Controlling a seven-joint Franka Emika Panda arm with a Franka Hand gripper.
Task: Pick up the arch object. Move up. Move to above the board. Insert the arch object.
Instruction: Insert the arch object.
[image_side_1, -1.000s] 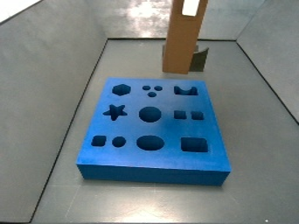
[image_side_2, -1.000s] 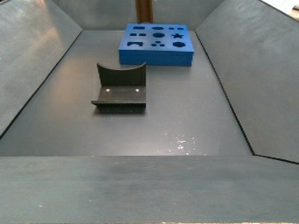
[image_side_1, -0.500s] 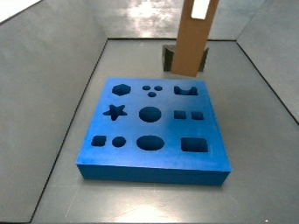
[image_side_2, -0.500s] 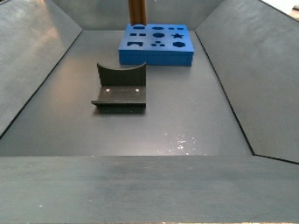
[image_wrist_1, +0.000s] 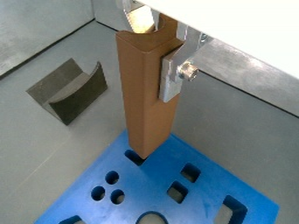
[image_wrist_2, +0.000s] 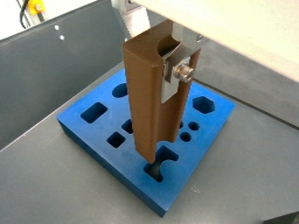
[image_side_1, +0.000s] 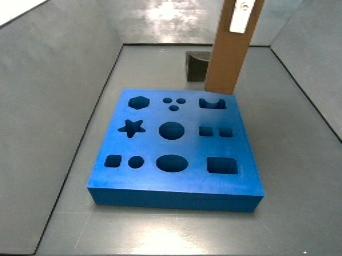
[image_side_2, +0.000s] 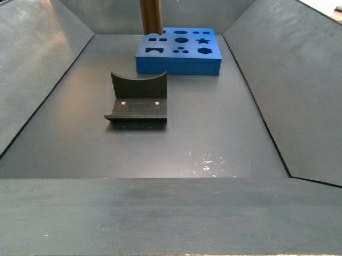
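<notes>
my gripper (image_wrist_1: 156, 54): clamping the tall orange-brown wooden arch column (image_wrist_1: 145, 96) upright | hanging over the thick blue slab board (image_wrist_2: 105, 136) | lower end hovering at its arch cut-out (image_wrist_2: 158, 166)

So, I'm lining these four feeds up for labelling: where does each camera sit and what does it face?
Wrist view: on the arm, looking down the arch object at the board; gripper fingers show.
Wrist view: same mount, opposite side; gripper, board.
Side view: high, near the board, facing the far wall; arch object upright; one gripper finger shows.
Side view: far end, looking along the floor past the dark grey block to the board.
All four share board and arch object.
</notes>
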